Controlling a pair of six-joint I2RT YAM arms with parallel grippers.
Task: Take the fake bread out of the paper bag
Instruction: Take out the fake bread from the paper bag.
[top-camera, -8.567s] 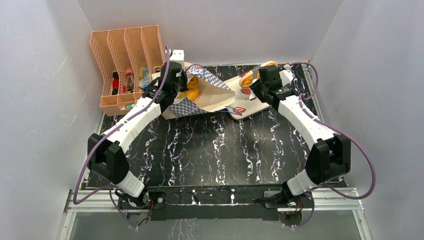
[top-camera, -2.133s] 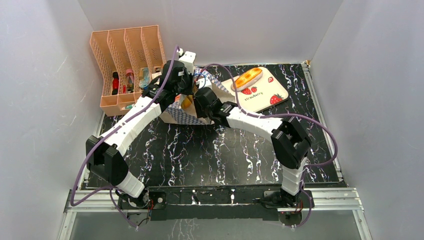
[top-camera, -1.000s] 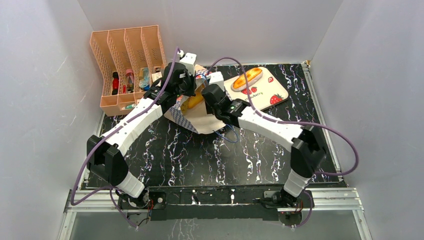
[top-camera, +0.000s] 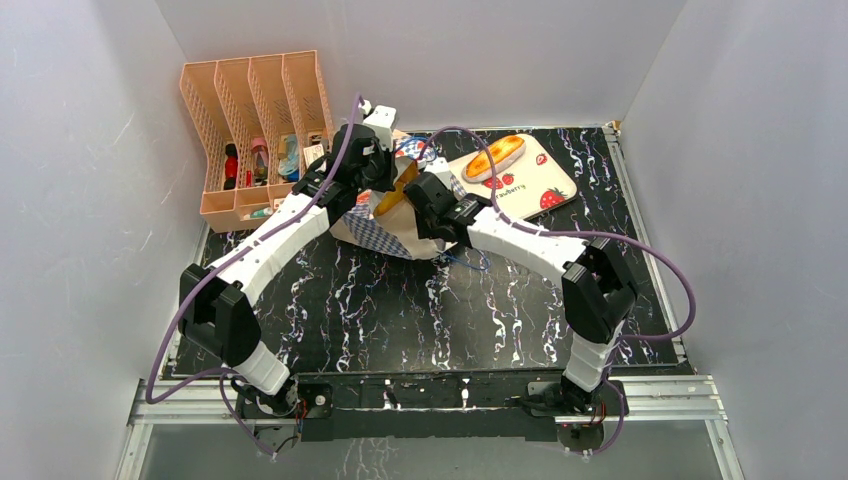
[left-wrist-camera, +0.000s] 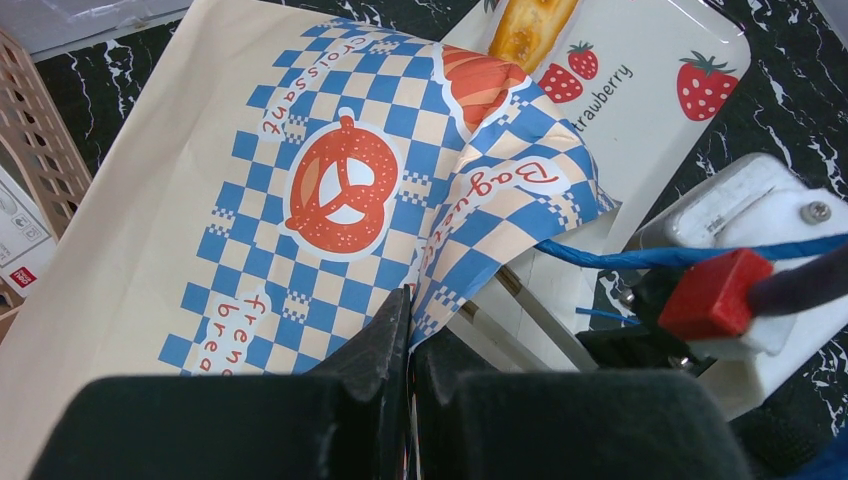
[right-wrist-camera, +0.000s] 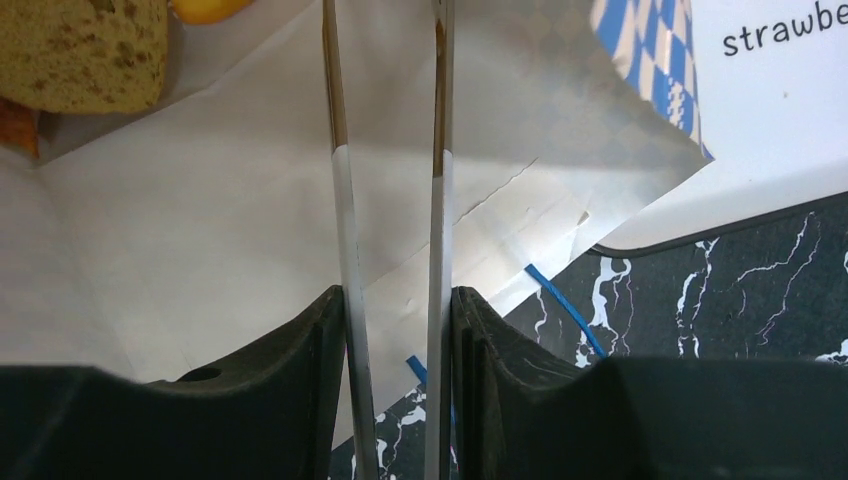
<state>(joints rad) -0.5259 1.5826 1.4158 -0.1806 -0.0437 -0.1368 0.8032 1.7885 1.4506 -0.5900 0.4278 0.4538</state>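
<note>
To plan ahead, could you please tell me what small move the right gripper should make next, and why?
Probably shift the right gripper toward the brown slice: its jaws stand apart over bare lining of the paper bag, whose edge the left gripper pinches.

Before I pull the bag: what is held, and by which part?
Left jaws pinch the paper bag at its checkered edge; right jaws: cannot tell.

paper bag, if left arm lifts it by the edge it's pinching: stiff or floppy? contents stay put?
Likely floppy: the paper bag buckles into folds where the left gripper pinches its checkered band. Probably light: the wall looks thin. The toast slice lies loose inside, so it may slide if the bag tilts.
</note>
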